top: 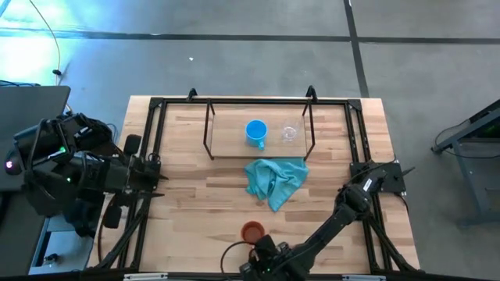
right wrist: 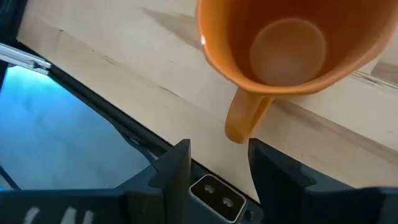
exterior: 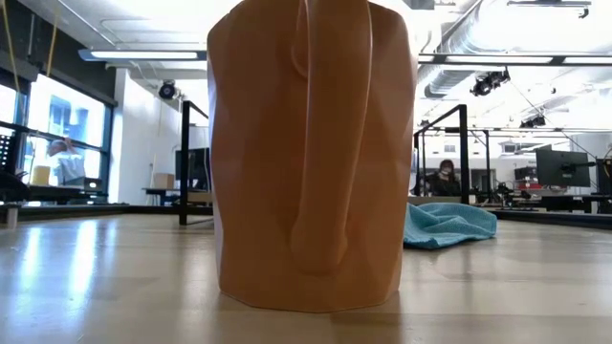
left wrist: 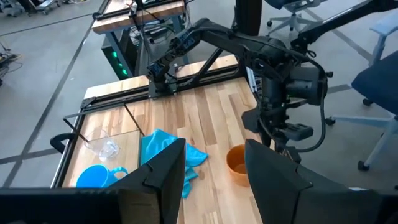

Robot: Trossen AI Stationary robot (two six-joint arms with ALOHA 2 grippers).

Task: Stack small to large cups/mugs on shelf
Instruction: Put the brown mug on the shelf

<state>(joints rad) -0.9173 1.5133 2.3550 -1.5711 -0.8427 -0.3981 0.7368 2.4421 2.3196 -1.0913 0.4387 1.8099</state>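
Orange-brown, the mug point(top: 251, 230) stands upright on the table point(top: 187, 203) at its near edge, well apart from the shelf point(top: 234, 144). We see the right gripper point(right wrist: 217, 163) just beside the mug's handle, fingers spread and holding nothing. Nearer the shelf lies the cloth point(top: 275, 180), just in front of it. On the shelf itself the blue mug point(top: 256, 132) stands beside the glass point(top: 290, 133). The left gripper point(left wrist: 214, 163) waits at the table's left side, well apart from the mug, fingers spread.
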